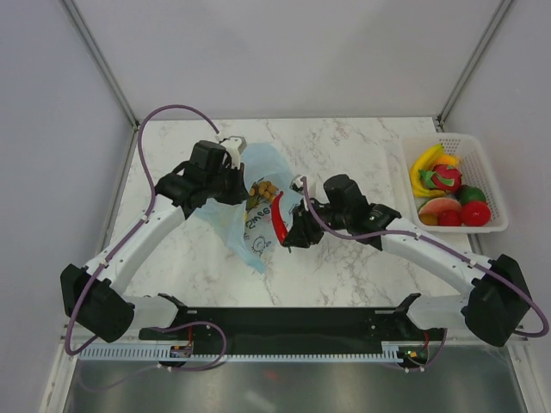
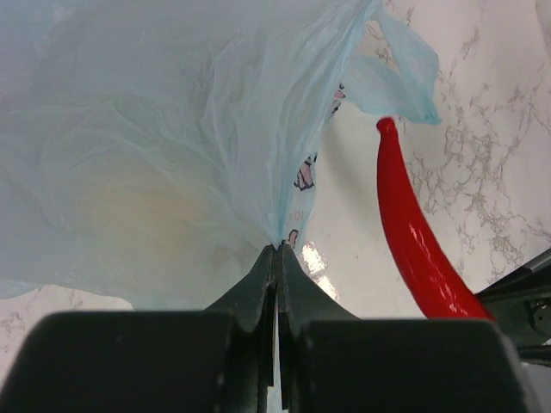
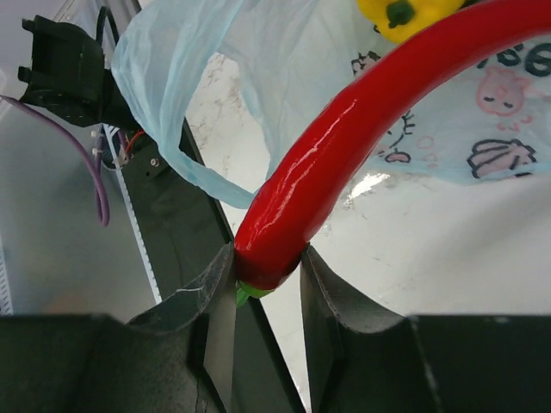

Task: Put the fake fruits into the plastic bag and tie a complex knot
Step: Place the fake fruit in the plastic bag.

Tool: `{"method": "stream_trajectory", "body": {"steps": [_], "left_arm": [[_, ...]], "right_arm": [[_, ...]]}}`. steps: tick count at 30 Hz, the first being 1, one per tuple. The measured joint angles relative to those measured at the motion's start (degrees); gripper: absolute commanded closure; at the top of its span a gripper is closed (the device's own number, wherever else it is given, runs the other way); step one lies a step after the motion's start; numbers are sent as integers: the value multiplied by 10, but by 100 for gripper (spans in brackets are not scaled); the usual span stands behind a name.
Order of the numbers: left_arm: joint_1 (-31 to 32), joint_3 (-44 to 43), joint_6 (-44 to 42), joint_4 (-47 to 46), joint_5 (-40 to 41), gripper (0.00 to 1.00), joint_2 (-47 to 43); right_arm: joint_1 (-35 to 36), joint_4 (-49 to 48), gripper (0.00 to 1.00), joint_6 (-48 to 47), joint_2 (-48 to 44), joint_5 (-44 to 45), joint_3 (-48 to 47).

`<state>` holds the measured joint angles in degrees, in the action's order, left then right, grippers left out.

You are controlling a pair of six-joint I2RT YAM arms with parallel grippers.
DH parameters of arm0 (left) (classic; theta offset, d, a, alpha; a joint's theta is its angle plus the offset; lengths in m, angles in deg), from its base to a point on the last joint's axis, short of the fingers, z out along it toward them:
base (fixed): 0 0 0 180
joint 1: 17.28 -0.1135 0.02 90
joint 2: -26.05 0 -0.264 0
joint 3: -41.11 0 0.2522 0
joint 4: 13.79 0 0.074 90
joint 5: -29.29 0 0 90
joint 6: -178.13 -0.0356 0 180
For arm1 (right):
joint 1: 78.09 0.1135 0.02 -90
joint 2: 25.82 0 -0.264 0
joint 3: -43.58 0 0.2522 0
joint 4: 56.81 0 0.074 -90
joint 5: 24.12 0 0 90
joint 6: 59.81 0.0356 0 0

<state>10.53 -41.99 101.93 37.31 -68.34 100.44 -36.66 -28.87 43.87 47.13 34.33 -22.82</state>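
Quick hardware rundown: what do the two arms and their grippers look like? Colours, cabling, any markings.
Both the left arm and the right arm have white links with bulky black joint housings. A purple cable loops loose along each. The left gripper and right gripper are matte black, with jaws tapering to thin wedge tips. No logos or markings are visible.

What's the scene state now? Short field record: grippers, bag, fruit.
left gripper: shut on plastic bag film
right gripper: shut on red chili, near its green stem end
chili position: over the bag's printed panel; cannot tell if inside
tan cluster: shows through the bag film
basket: far right, holds bananas and other fruits
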Motion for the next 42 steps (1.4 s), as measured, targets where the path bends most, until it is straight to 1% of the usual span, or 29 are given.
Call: {"method": "stream_trajectory", "body": {"steps": [3,8,11,18,23,26,29,30,31,32,33,35,38,42], "left_arm": [[-1,0,0,0,5,98,0],[-1,0,0,0,15,98,-4],[-1,0,0,0,18,98,-7],[-1,4,1,2,41,98,-13],[-5,4,4,2,56,98,-16],[-12,4,7,2,61,98,-16],[-22,4,11,2,62,98,-16],[-25,4,13,2,62,98,-16],[-28,4,14,2,61,98,-16],[-31,4,16,2,61,98,-16],[-34,4,17,2,60,98,-16],[-40,4,18,2,57,98,-16],[-45,4,18,2,56,98,-16],[-46,4,18,2,54,98,-16]], "right_arm": [[14,-6,94,-15,18,-17,-1],[16,-16,94,-22,105,-27,-33],[16,-19,94,-21,164,-26,-80],[16,-56,93,2,287,-4,-225],[27,-99,92,42,370,53,-307],[38,-131,92,73,410,94,-327],[51,-177,89,115,452,138,-333],[55,-195,88,130,461,151,-331],[57,-221,69,149,471,162,-326],[59,-231,58,156,473,167,-322],[61,-250,51,170,476,174,-316],[66,-279,45,185,478,189,-303],[70,-312,44,193,470,210,-278],[71,-315,44,192,437,236,-236]]}}
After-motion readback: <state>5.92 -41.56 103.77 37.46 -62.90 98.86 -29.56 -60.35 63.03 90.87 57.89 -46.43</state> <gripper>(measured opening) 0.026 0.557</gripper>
